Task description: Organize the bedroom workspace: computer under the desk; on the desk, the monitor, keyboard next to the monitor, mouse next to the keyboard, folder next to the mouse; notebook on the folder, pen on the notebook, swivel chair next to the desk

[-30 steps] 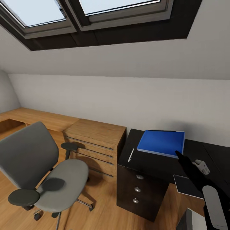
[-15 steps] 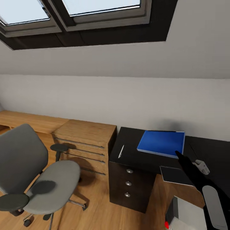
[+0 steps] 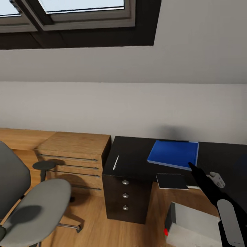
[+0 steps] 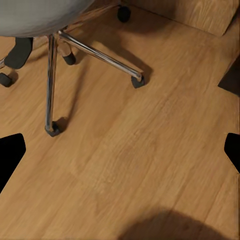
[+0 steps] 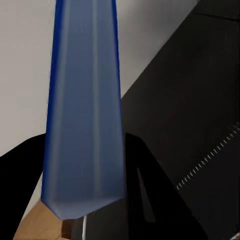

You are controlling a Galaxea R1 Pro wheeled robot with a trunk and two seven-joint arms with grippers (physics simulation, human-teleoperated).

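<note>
A bright blue folder (image 3: 173,153) hangs over the black top, with my right gripper (image 3: 189,165) shut on its near corner. In the right wrist view the folder (image 5: 82,100) runs edge-on between the dark fingers (image 5: 145,170) of that gripper (image 5: 85,175). A white pen (image 3: 116,162) lies on the black drawer cabinet (image 3: 125,197). The dark notebook (image 3: 171,180) rests at the front edge of the desk's black top (image 3: 224,157). Below it stands the grey computer (image 3: 193,221) with its red light. The swivel chair (image 3: 32,206) is at the left. My left gripper (image 4: 120,150) is open above the floor, beside the chair's chrome base (image 4: 90,47).
A light-wood drawer unit (image 3: 73,154) and a low bench (image 3: 20,133) line the wall left of the cabinet. A sloped ceiling with a skylight (image 3: 79,13) is overhead. Wood floor (image 3: 89,219) lies open between chair and cabinet.
The camera has swung right, so chair, cabinet and notebook slid left in the picture and the computer came into view. The folder stays held in my right gripper.
</note>
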